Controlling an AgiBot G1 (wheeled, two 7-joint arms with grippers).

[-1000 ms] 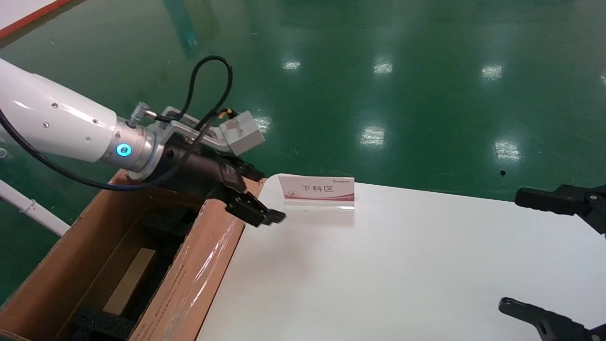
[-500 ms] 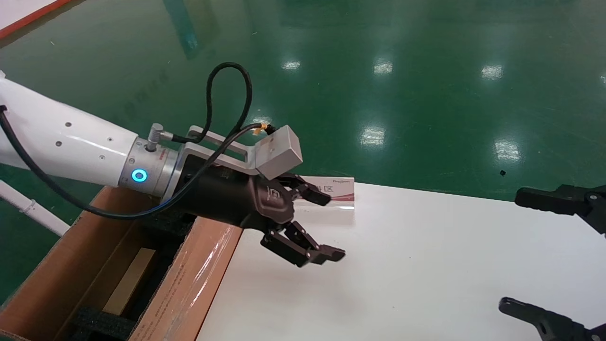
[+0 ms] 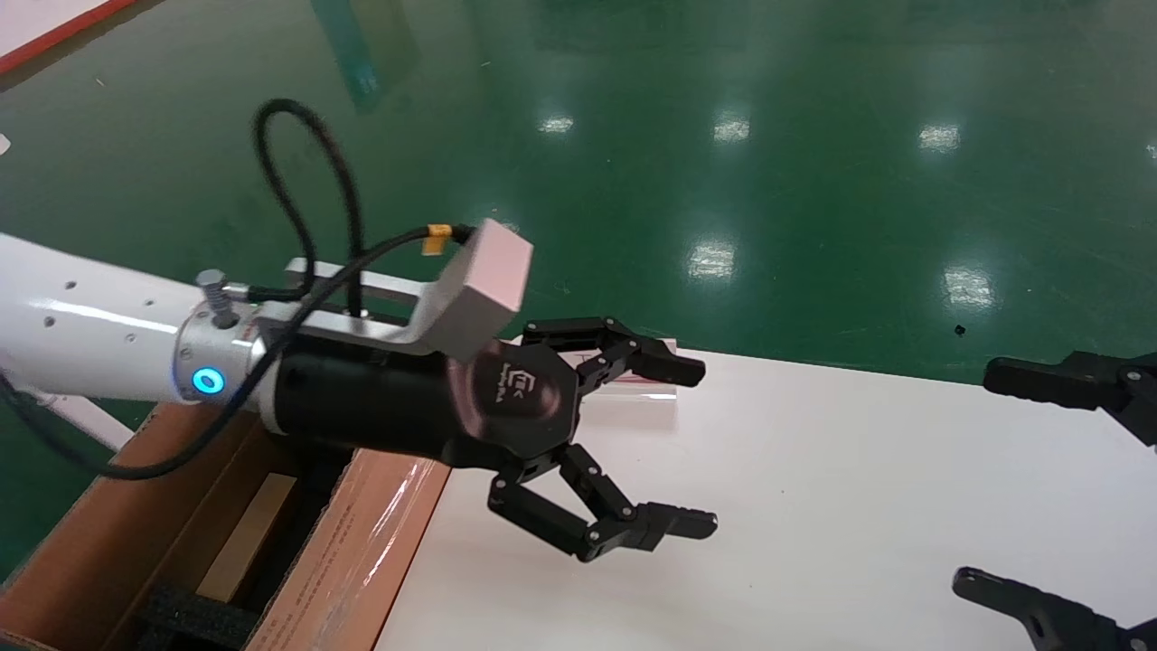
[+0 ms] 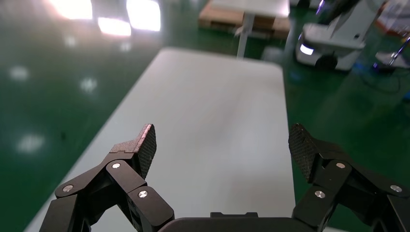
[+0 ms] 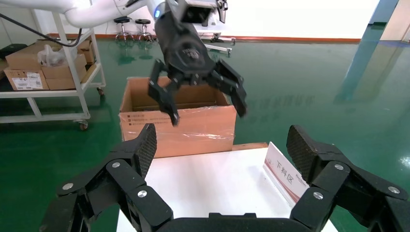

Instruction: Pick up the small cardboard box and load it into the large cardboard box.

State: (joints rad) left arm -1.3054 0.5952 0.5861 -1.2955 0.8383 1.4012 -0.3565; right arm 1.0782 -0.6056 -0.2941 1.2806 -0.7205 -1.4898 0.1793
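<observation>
- Cardboard is seen at the robot's left: the large cardboard box [image 3: 362,551] stands against the left edge of the white table [image 3: 813,506], with its flaps open and shiny clear tape on the flap nearest the table.
- Black foam padding [image 3: 194,617] is seen inside this carton, at its near end.
- The small cardboard box [image 3: 239,538] is lying inside the large carton, low down, and only a narrow pale strip of it is shown in the head view.
- The left gripper [image 3: 696,445] is held above the table, just beside the carton's taped flap, and it is pointed toward the robot's right.
- Its fingers [image 4: 140,147] are spread wide, and nothing is held between them; only the bare table top is seen between them in the left wrist view.
- A small sign card [image 5: 285,179] with red print is standing on the far part of the table; in the head view it is mostly hidden behind the upper finger of the left gripper.
- The right gripper [image 3: 972,484] is kept at the right edge of the table, well apart from the carton.
- Its fingers [image 5: 142,147] are also spread wide and are empty.
- A green glossy floor [image 3: 723,136] is seen around the table.
</observation>
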